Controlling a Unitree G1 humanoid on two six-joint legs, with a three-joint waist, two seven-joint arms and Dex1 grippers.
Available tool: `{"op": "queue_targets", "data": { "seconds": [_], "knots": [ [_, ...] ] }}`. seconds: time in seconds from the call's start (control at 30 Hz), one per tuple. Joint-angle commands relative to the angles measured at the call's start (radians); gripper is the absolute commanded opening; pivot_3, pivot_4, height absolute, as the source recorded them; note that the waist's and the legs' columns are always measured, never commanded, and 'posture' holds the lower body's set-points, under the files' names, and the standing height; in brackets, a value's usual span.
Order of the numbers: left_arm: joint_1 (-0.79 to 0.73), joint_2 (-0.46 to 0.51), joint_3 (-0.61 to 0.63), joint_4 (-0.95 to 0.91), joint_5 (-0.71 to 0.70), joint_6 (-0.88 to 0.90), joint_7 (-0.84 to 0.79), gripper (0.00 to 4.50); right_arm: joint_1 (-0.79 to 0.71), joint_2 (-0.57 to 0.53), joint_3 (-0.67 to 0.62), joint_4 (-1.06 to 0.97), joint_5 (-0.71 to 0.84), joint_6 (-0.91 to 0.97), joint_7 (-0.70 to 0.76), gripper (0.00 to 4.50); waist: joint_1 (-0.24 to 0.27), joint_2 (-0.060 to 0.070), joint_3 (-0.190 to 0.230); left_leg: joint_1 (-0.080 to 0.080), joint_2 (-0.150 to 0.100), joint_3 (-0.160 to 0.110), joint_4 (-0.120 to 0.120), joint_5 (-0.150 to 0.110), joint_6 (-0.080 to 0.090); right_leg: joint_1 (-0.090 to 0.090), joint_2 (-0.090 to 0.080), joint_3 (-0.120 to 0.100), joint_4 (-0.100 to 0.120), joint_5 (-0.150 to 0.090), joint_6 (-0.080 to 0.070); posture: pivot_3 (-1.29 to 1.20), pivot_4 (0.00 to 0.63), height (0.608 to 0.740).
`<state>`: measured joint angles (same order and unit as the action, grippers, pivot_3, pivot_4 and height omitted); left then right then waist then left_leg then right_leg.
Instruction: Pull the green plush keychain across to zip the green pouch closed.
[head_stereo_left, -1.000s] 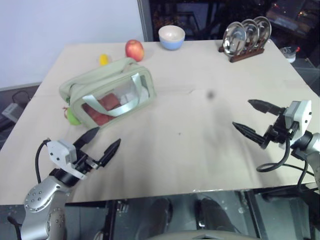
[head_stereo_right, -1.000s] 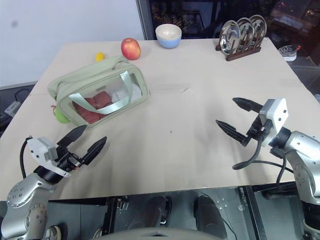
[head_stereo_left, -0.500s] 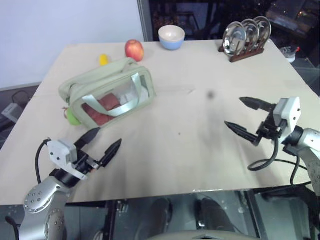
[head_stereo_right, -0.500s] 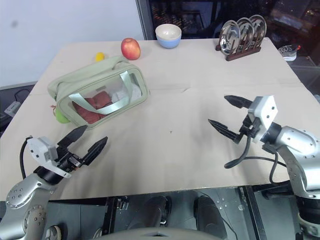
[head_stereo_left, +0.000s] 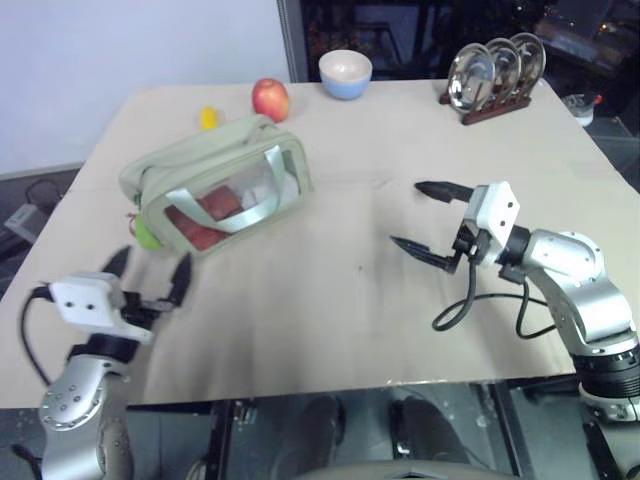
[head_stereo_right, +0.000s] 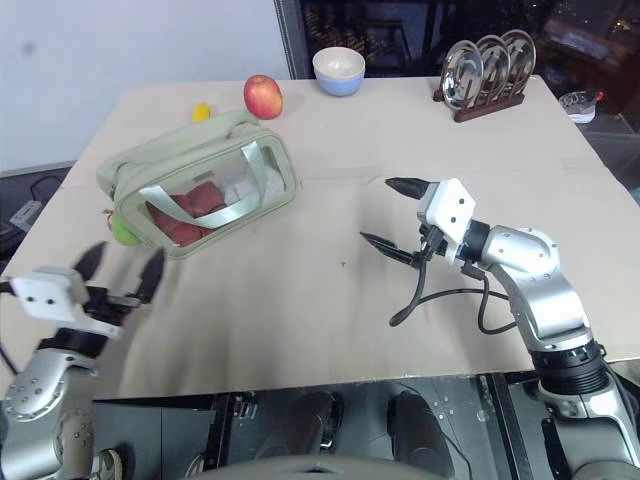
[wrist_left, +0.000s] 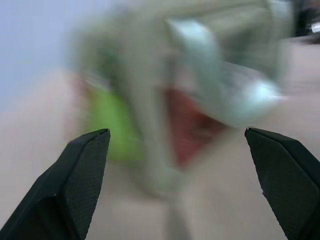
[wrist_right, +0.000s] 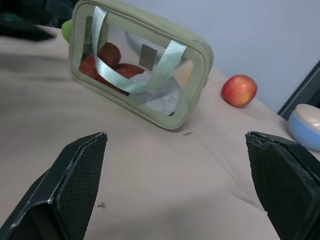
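The right gripper has shifted from frame right toward centre; the left gripper has moved toward the lower-left edge. Both grippers stand apart, empty. The green pouch rests upper left on the surface, green plush keychain at its left end.

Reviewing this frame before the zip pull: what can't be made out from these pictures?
- The zipper of the green pouch: too small in the eye views to tell how far it stands open.
- Green plush keychain: partly hidden behind the pouch's end in the eye views; smeared by blur in the left wrist view.
- The red contents: blurred by the clear panel, unidentifiable.
- Left gripper: motion-blurred in the eye views.
- Right gripper: open, clear.
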<state>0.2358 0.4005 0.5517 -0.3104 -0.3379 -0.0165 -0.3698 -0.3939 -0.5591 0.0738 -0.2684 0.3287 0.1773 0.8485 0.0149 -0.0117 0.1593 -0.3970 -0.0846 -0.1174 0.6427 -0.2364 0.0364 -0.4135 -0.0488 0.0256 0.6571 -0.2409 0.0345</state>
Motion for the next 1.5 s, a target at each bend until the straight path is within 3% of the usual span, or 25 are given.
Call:
{"op": "queue_targets", "data": {
  "seconds": [0.03,0.27,0.37,0.53,0.77,0.9,1.13,1.3,1.5],
  "knots": [
    [-0.011,0.033,0.028,-0.049,0.091,0.0,0.074,4.48,-0.011,0.011,-0.004,0.011,-0.005,-0.047,0.017,4.5,0.0,0.0,0.0,0.0,0.0,0.0,0.0,0.0,0.0,0.0,0.0,0.0,0.0,0.0,0.0,0.0,0.15,0.74],
    [-0.083,0.068,-0.043,-0.044,0.189,0.052,0.115,4.48,-0.018,0.031,0.001,0.044,-0.013,-0.08,0.036,4.5,-0.001,0.0,0.0,0.0,0.0,0.0,0.0,0.0,0.0,0.0,0.0,0.0,0.001,0.0,0.0,0.0,0.15,0.74],
    [-0.083,0.057,-0.056,-0.031,0.145,0.052,0.076,4.48,-0.041,0.044,0.012,0.031,-0.006,-0.086,0.047,4.5,-0.005,0.0,0.0,0.0,0.0,0.0,0.0,0.0,0.0,0.0,0.0,0.0,0.001,0.0,0.0,0.0,0.15,0.74],
    [-0.051,0.053,-0.066,-0.014,0.048,0.024,-0.035,4.48,-0.244,0.1,0.13,0.122,-0.16,-0.103,0.013,4.5,-0.029,0.001,0.001,0.001,0.0,0.001,0.0,0.0,0.0,-0.001,0.001,0.001,0.003,0.0,0.0,0.0,0.15,0.74],
    [-0.105,0.083,-0.052,0.051,0.051,0.018,-0.037,4.48,-0.642,0.341,0.314,0.547,-0.431,-0.247,-0.116,4.5,-0.032,0.001,0.001,0.002,0.0,0.0,-0.001,0.004,-0.007,-0.003,0.002,0.001,0.005,0.001,-0.002,0.0,0.15,0.74],
    [-0.089,0.081,-0.034,0.02,0.059,0.03,-0.017,4.48,-0.785,0.447,0.372,0.833,-0.55,-0.385,-0.222,4.5,-0.027,-0.001,0.0,0.001,-0.001,0.0,-0.002,0.003,-0.008,-0.005,0.001,0.001,0.004,0.001,-0.002,0.0,0.15,0.74],
    [0.004,0.043,-0.006,-0.043,0.004,-0.009,-0.04,4.48,-0.978,0.547,0.452,1.226,-0.746,-0.541,-0.439,4.5,-0.035,0.0,0.0,0.0,-0.001,0.003,-0.007,0.003,-0.008,-0.009,0.002,0.001,0.004,0.001,-0.002,0.0,0.15,0.74],
    [0.117,0.018,-0.008,-0.117,-0.172,-0.034,-0.19,4.48,-1.057,0.602,0.476,1.374,-0.826,-0.6,-0.552,4.5,-0.055,0.0,0.0,0.0,0.0,0.003,-0.009,0.003,-0.01,-0.01,0.003,0.004,0.005,0.001,-0.002,0.0,0.15,0.74],
    [0.15,0.028,0.012,-0.131,-0.22,-0.015,-0.203,4.48,-1.113,0.652,0.49,1.484,-0.895,-0.609,-0.667,4.5,-0.057,0.002,0.001,0.0,0.0,0.002,-0.009,0.004,-0.01,-0.01,0.004,0.004,0.006,0.001,-0.002,0.0,0.15,0.74]
  ]
}}
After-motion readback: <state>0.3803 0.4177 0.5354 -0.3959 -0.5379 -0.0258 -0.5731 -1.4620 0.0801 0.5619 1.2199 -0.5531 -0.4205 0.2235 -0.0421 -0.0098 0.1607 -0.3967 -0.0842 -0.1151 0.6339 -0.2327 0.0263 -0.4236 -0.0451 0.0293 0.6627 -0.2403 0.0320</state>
